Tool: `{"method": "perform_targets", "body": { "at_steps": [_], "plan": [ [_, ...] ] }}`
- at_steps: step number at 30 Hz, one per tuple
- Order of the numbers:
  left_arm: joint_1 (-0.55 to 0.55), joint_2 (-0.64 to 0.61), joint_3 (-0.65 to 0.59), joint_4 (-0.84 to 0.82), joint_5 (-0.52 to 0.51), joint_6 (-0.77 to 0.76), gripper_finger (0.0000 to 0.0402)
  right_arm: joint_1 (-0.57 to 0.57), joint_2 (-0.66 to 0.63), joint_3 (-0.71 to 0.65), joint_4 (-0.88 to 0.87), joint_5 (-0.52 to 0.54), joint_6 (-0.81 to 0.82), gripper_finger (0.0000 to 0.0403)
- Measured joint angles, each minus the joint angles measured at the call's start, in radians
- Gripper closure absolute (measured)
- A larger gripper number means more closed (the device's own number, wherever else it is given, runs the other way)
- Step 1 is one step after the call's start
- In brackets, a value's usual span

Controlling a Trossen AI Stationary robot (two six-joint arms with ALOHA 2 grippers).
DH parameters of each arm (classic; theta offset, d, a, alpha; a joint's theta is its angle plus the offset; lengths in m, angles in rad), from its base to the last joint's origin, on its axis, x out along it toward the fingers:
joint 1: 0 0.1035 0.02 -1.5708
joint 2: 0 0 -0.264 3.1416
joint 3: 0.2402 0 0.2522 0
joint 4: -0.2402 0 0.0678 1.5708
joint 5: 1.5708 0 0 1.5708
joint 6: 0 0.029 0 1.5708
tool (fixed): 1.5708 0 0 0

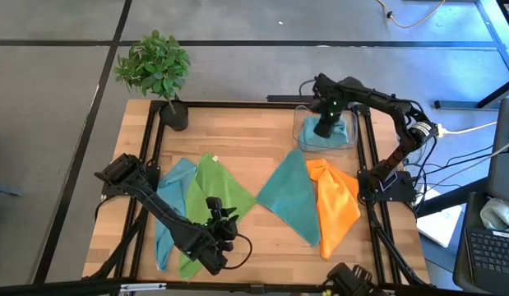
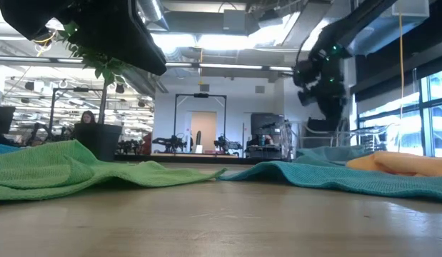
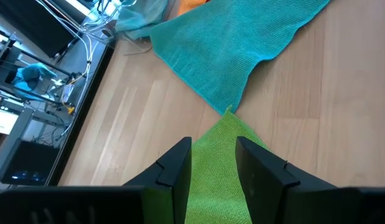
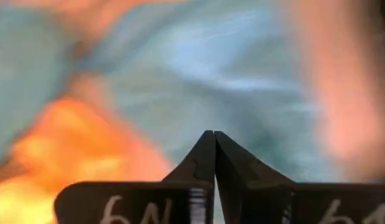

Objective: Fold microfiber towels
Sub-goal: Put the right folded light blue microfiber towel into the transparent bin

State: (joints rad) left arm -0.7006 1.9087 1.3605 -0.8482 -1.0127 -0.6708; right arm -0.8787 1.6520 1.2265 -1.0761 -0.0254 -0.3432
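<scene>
Four towels lie spread on the wooden table: a light blue towel [image 1: 173, 193], a lime green towel [image 1: 211, 197] partly over it, a teal towel [image 1: 291, 197] and an orange towel [image 1: 338, 210]. Another light blue towel [image 1: 343, 136] lies in the clear bin [image 1: 302, 125] at the far right. My left gripper [image 1: 228, 218] is open above the lime green towel [image 3: 214, 180], and its fingers point toward that towel's right corner [image 3: 229, 112]. My right gripper [image 1: 326, 125] is shut and empty, raised over the bin; it also shows in the low view [image 2: 326, 118].
A potted plant [image 1: 159, 74] stands at the table's far left corner. A black frame rail [image 1: 365, 164] runs along the table's edges. Bare wood [image 1: 238, 148] lies between the towels and the far edge. A person [image 2: 87, 118] shows far off in the room.
</scene>
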Motion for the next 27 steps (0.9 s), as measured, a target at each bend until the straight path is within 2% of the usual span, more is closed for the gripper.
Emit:
{"method": "perform_targets", "body": {
  "at_steps": [2,4,6,13,19,23,27],
  "plan": [
    [0.000,0.000,0.000,0.000,0.000,0.000,0.0285,-0.002,0.000,0.020,0.052,0.143,0.022,0.0397],
    [0.000,0.000,0.000,0.000,0.000,-0.001,0.0285,-0.003,0.000,0.023,0.089,0.224,0.025,0.0397],
    [-0.002,0.000,0.000,0.000,0.000,-0.003,0.0285,-0.002,0.000,0.009,0.115,0.233,0.030,0.0397],
    [-0.005,0.000,0.000,0.000,0.000,-0.006,0.0285,-0.002,0.000,-0.086,0.176,0.244,0.194,0.0397],
    [-0.005,0.000,0.000,0.003,0.000,-0.008,0.0285,-0.026,0.000,-0.194,0.311,0.414,0.282,0.0397],
    [-0.005,0.000,0.000,0.004,0.000,-0.008,0.0285,-0.049,0.000,-0.249,0.355,0.416,0.308,0.0397],
    [-0.005,0.000,0.000,0.003,0.000,-0.008,0.0285,-0.070,0.000,-0.285,0.341,0.369,0.299,0.0397]
  ]
}}
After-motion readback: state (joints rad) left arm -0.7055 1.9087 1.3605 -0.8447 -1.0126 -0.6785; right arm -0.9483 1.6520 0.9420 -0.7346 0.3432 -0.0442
